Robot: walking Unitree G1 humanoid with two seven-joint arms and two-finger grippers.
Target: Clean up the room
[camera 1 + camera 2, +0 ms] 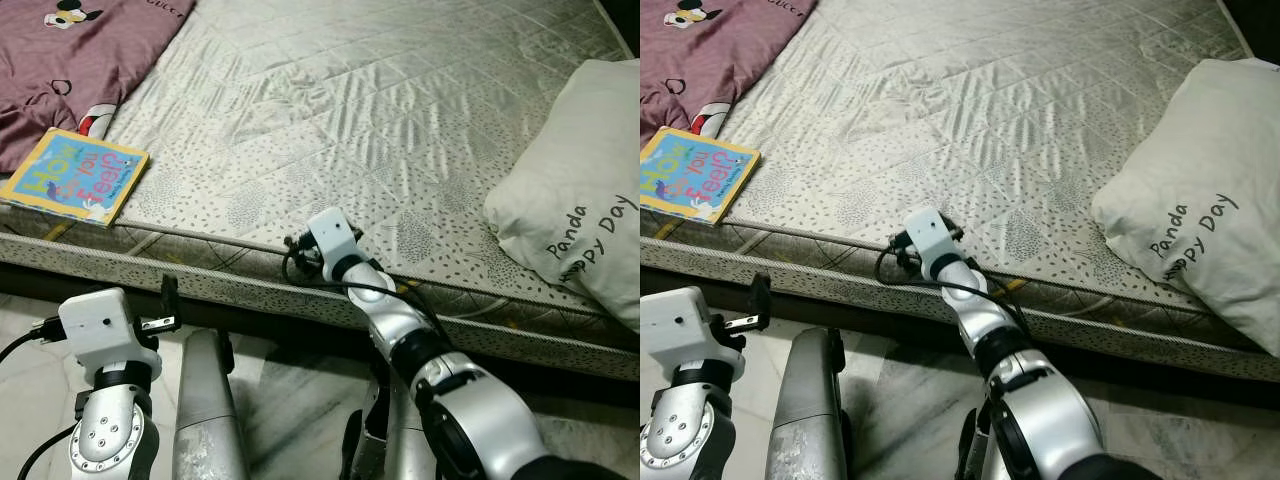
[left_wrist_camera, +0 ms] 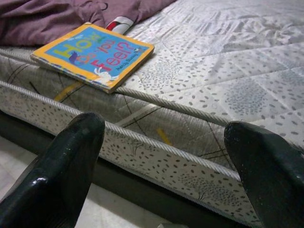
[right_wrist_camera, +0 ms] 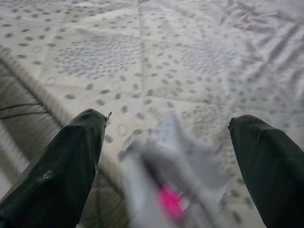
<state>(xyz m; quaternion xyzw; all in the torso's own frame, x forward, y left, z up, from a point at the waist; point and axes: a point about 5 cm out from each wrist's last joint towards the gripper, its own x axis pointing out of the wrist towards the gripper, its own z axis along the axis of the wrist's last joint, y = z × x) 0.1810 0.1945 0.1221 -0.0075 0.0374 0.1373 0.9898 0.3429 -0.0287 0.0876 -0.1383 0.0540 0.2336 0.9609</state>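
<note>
Our right gripper [image 3: 161, 142] hangs over the mattress [image 1: 380, 110] edge, fingers spread wide, a blurred whitish object with a pink spot [image 3: 171, 202] between them, contact unclear. Our left gripper [image 2: 166, 156] gapes empty below the mattress side. The book [image 1: 75, 175] lies at the near left corner, beside the purple blanket [image 1: 70, 60]; a white pillow [image 1: 575, 200] rests at the right.

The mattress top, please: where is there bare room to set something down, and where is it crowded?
The widest bare stretch of the mattress runs between the maroon blanket and the white pillow. It is tighter near the robot's left, where the picture book sits at the front edge, and at the right gripper by the rim.
</note>
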